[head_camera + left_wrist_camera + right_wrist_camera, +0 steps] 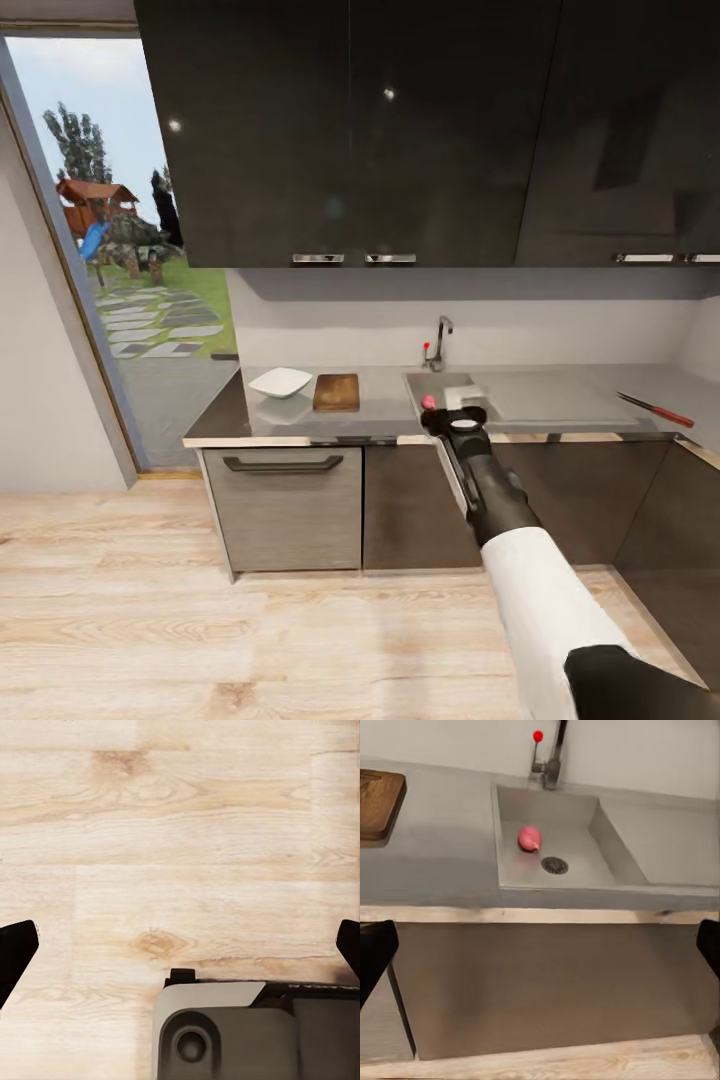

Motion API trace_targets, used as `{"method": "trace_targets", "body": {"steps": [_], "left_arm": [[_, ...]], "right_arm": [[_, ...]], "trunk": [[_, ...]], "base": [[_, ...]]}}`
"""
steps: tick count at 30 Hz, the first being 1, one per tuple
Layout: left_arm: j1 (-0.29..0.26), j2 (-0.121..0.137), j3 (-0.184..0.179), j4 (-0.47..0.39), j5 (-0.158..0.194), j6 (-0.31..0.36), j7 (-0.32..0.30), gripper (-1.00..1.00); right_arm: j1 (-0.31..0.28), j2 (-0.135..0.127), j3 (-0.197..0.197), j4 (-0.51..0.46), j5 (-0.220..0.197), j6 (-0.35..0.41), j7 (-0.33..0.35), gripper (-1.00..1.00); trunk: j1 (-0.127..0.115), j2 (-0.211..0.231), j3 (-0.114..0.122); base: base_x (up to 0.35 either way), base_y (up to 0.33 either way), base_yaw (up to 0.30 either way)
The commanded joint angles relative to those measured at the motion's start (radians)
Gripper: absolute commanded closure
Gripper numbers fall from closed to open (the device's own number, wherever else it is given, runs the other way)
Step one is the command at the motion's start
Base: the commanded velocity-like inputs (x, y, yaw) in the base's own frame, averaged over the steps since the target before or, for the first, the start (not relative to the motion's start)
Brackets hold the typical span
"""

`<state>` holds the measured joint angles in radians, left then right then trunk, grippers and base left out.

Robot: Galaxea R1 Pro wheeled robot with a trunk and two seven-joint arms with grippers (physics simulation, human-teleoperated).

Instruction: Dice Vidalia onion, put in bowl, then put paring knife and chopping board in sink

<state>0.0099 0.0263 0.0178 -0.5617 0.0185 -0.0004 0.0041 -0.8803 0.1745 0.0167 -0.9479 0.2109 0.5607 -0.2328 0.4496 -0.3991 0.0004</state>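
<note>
- While onion (529, 838) lies in sink (585, 874) untouched, nothing done.
- Right gripper (540, 945) fingers apart, empty, extended toward basin.
- Left gripper (180, 945) apart, over floor.
- Dicing, bowling, sinking knife (655, 408) and board (336, 392) left.

home kitchen | sink (547, 840) | countertop (380, 405) | wall cabinets (400, 130)

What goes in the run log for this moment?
phase: reaching for sink | right gripper: open, empty | onion: in basin | board, bowl, knife: on counter
</note>
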Motion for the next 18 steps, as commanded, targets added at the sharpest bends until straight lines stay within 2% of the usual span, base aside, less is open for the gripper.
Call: {"method": "trace_targets", "body": {"steps": [1, 3, 4, 8, 14, 18], "left_arm": [[0.001, 0.001, 0.008, -0.002, 0.006, 0.000, 0.000, -1.00], [0.001, 0.002, 0.021, -0.001, 0.016, 0.000, -0.001, -1.00], [0.001, 0.002, 0.023, 0.000, 0.018, 0.000, -0.001, -1.00], [0.001, 0.003, 0.027, 0.001, 0.020, 0.000, -0.001, -1.00], [0.001, 0.002, 0.028, 0.005, 0.021, -0.001, -0.001, -1.00], [0.001, 0.001, 0.028, 0.006, 0.021, -0.001, -0.001, -1.00]], "right_arm": [[-0.054, 0.000, 0.001, 0.067, 0.006, 0.007, -0.002, -1.00], [-0.148, 0.000, 0.000, 0.194, 0.007, -0.003, -0.002, -1.00], [-0.167, 0.000, -0.001, 0.220, 0.007, -0.010, -0.002, -1.00], [-0.192, 0.000, -0.002, 0.258, 0.005, -0.026, 0.004, -1.00], [-0.200, 0.000, -0.003, 0.273, 0.003, -0.033, 0.017, -1.00], [-0.201, 0.000, -0.003, 0.275, 0.002, -0.033, 0.061, -1.00]], "trunk": [[0.000, -0.001, 0.000], [0.000, -0.001, 0.000], [0.000, -0.001, 0.000], [0.000, -0.001, 0.000], [0.000, -0.001, 0.000], [0.000, -0.001, 0.000]], "base": [[0.146, 0.000, 0.000], [0.210, 0.000, 0.000], [0.265, 0.000, 0.000], [0.291, 0.000, 0.000], [0.312, 0.000, 0.000], [0.317, 0.000, 0.000]]}}
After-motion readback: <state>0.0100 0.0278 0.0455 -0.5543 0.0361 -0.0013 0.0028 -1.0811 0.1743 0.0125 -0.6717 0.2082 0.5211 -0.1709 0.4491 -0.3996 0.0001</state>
